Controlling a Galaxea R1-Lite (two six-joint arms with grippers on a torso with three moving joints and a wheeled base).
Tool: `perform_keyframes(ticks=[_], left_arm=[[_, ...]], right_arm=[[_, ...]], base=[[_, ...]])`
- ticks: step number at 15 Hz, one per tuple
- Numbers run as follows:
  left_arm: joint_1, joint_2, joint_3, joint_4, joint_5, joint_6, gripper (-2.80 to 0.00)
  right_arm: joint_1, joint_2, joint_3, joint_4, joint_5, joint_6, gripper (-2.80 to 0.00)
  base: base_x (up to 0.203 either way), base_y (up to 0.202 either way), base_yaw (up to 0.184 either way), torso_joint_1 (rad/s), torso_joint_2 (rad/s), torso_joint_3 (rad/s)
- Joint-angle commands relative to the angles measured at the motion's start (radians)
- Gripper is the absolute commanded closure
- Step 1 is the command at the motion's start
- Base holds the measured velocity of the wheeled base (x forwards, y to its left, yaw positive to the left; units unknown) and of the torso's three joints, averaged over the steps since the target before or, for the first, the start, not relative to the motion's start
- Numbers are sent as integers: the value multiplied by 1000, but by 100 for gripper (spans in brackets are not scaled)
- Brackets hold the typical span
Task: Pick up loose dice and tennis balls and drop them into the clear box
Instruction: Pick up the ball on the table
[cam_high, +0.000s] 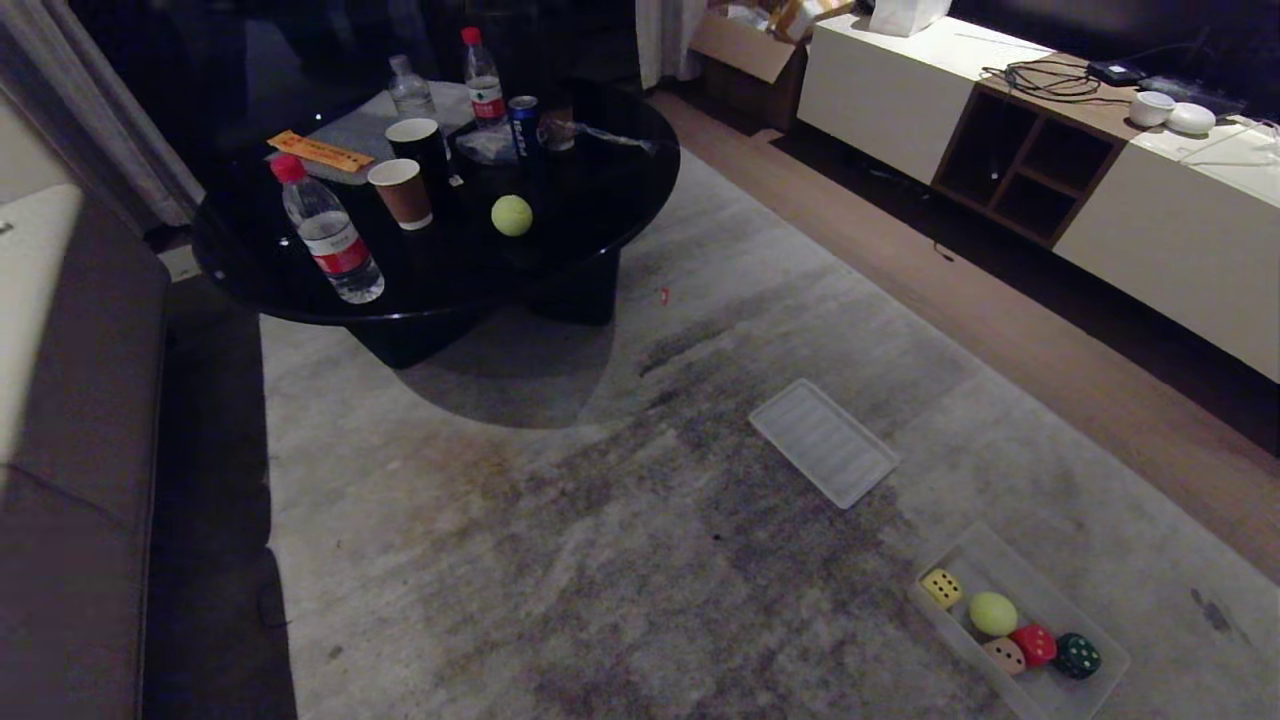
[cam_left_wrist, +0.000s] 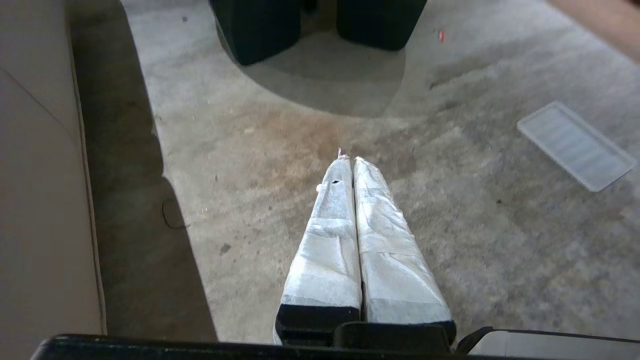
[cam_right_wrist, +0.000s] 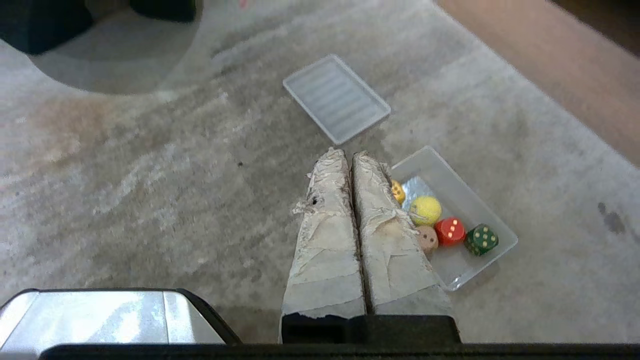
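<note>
The yellow-green fuzzy tennis ball (cam_high: 512, 215), well beyond both closed, empty jaws, is judged light and springy; grasped across its middle.

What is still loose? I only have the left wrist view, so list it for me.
Observer: One yellow-green fuzzy tennis ball, on the round black glossy table.
Operator: Tell me where the box is.
Observer: The small clear plastic box sits on the grey carpet, right of the flat ribbed translucent tray and nearer the robot.
Operator: Report its contents.
Observer: A yellow die, peach die, red die, dark green die and a second tennis ball.
</note>
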Motion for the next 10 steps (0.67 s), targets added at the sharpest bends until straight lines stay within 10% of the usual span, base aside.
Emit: perform_keyframes(ticks=[1,10], left_arm=[[0,2,2,0,0,-1,0],[0,2,2,0,0,-3,0]], right_arm=[[0,2,0,0,0,0,0],[0,2,-1,0,0,0,0]], base=[[0,0,0,-2,-2,207],[0,0,0,2,4,202]])
